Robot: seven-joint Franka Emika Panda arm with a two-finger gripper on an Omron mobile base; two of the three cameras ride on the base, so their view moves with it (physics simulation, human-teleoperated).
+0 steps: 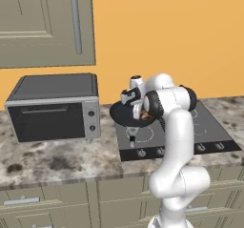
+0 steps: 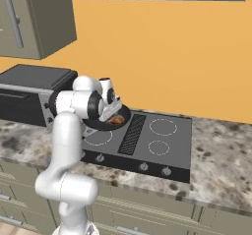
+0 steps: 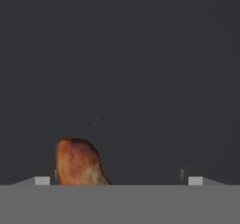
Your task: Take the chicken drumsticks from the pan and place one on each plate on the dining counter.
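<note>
Open gripper (image 3: 118, 181) (nothing grasped) low inside the pan (image 1: 123, 115) on the stove (image 2: 162, 145), one drumstick (image 3: 77, 163) beside its left fingertip.

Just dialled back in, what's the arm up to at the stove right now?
The arm is reaching down into the black pan on the cooktop, next to the toaster oven. Its gripper is open, with one chicken drumstick sitting between the fingertips, close to one of them. Nothing is gripped yet, so no drumstick has left the pan.
</note>
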